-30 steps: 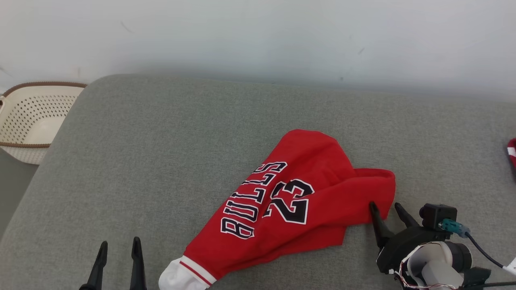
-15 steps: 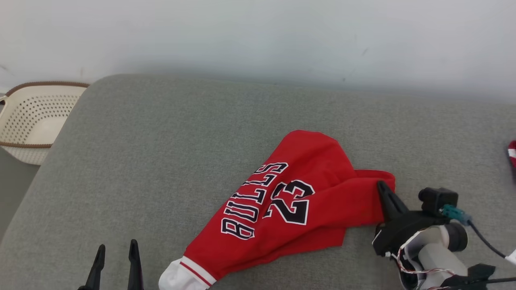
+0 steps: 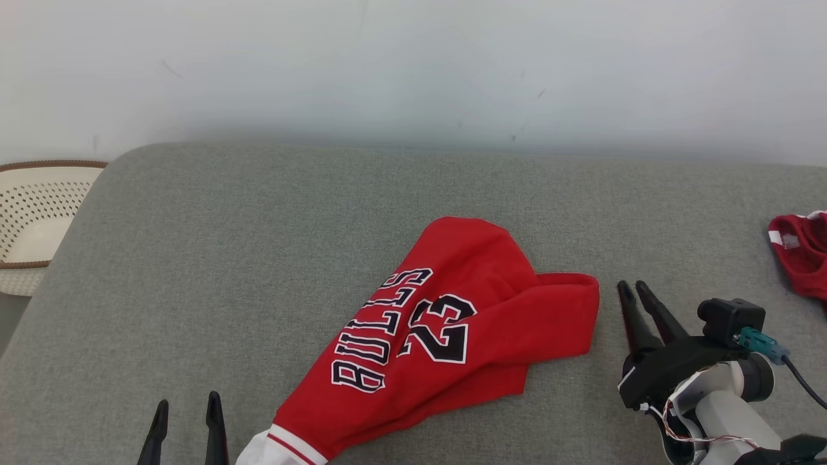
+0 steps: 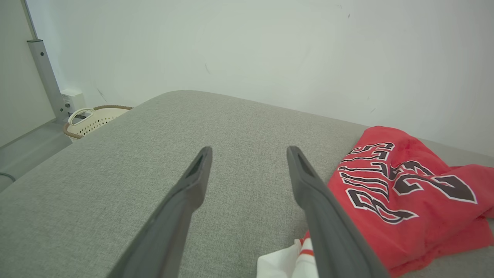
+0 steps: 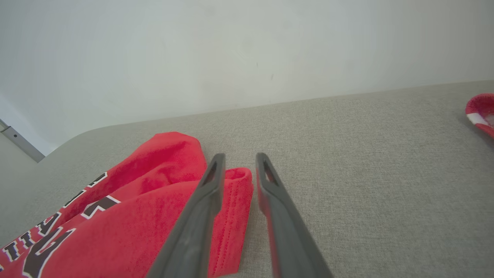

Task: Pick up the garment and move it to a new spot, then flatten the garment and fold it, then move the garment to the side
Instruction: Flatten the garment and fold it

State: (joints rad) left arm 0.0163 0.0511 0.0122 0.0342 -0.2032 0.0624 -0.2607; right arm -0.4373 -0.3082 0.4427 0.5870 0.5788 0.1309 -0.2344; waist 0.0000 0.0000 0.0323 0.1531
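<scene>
The right gripper (image 3: 631,285) has its two dark fingers only a little apart, and there is nothing between them. In the picture from a moment ago those fingers are right on the right edge of the red basketball jersey with black and white letters and the number 23 (image 3: 452,336). Now they are off it, just to the right of that edge, and they do not touch the cloth. In the right wrist view the gripper (image 5: 241,156) points past the thick red hem, and both the hem and some grey show between the fingers. The jersey has the same bunched shape as before, with one flap folded over and the white trim at the near end. It seems to sit a bit to the left now, but the whole picture has slid that way, so it is the camera that has turned, not the jersey. The jersey lies in the middle of the grey cloth couch top (image 3: 258,226), a bit to the right. The left gripper (image 3: 187,400) waits at the near left with its fingers wide apart, holding nothing, just left of the white trim. I think the grab did not catch, so the jersey is not picked up yet and that first step is still to do. Far to the left is a cream plastic basket with holes and a brown rim (image 3: 32,219), and at the far right lies another red cloth with white trim (image 3: 798,255).
</scene>
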